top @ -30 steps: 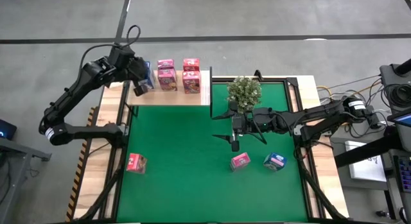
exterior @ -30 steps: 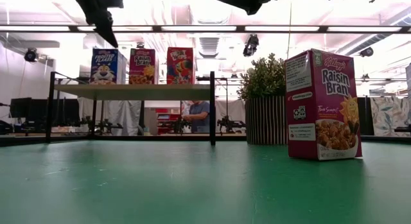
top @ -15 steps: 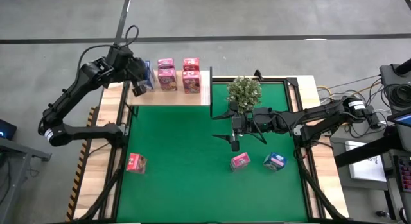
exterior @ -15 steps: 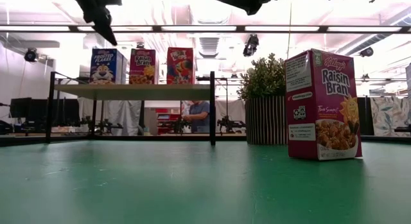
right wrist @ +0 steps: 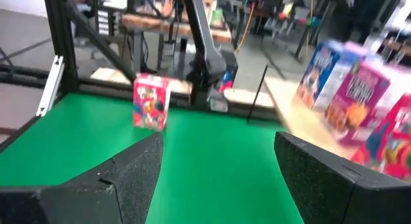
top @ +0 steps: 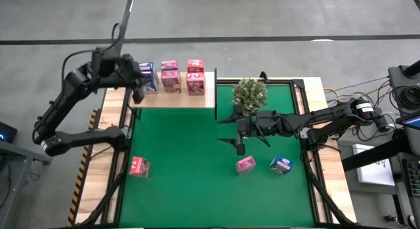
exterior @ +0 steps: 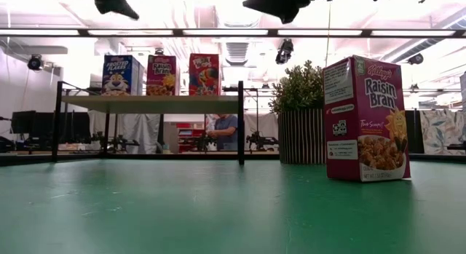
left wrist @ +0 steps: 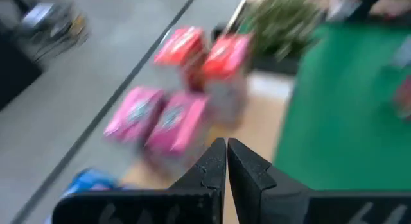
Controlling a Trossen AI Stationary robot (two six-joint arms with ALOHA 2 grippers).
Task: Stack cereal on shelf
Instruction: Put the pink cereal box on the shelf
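Across the middle of the high view I have the green mat [top: 197, 157] covering most of the wooden table [top: 108, 134], with grey floor filling the upper part of the frame. At upper left of the mat sits the shelf [top: 174, 99], its pale board carrying the cereal boxes [top: 178, 77]: two blue ones at the left end, then pink and red ones in two short rows. From the low view three of them stand upright side by side on the board, and a person shows in the room behind, under the shelf.

At lower left of the mat one red box [top: 138, 166] stands alone near the edge. The centre of the mat is open, with free green between that box and the right-hand group. A potted plant [top: 249, 93] stands at the mat's upper edge, right of the shelf. Lower right, a pink box [top: 245, 165] and a blue box [top: 281, 165] lie just beside each other.

My left gripper [top: 138, 92] hangs over the shelf's left end near the blue boxes, its fingers [left wrist: 215, 165] pressed together on nothing. My right gripper [top: 239, 144] hovers below the plant, above the pink box, fingers [right wrist: 135, 169] spread wide and empty.
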